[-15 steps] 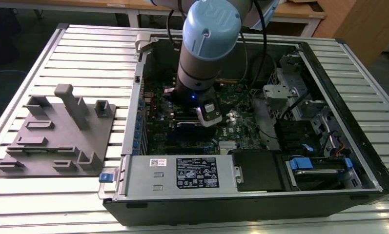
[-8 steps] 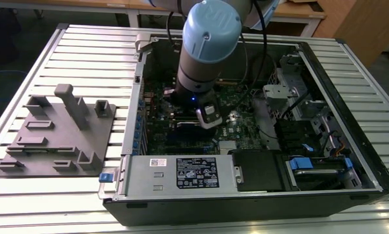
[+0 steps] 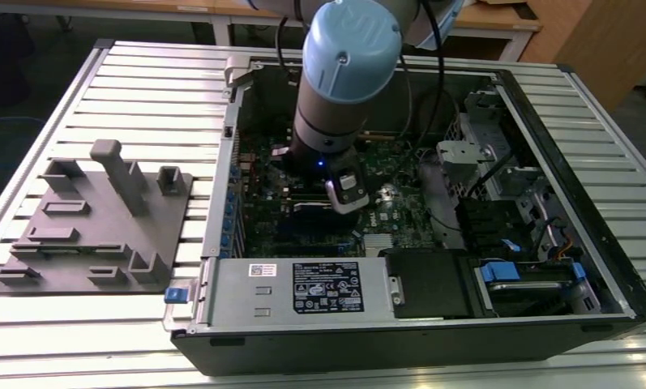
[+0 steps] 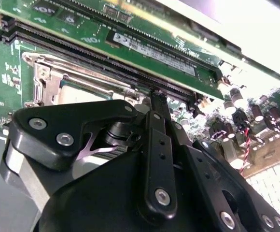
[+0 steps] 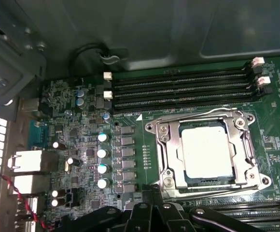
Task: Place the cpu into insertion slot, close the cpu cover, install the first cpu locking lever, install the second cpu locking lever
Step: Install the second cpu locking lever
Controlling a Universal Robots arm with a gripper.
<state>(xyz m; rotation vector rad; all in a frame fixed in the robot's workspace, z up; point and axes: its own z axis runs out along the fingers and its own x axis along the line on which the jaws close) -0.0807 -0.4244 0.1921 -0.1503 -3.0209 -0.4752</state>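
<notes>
Black gripper (image 4: 155, 104) linkage sits closest, arm reaching straight down into the case; cpu (image 5: 207, 151) seated under cpu cover (image 5: 205, 152). Fingers shut, empty.

My exterior view looks down on the open black computer case (image 3: 431, 324); both wrist views sit close above its green motherboard (image 5: 82, 145), sharing the silver square socket frame (image 5: 205, 186).

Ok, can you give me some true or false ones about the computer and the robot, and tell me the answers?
1. The cpu sits in its socket with the cpu cover closed around it. True.
2. The computer case lies open on a slatted table. True.
3. The robot arm is over the grey holder tray. False: it reaches down into the case.
4. The cpu is lying on the table outside the case. False: it is on the green motherboard.
</notes>
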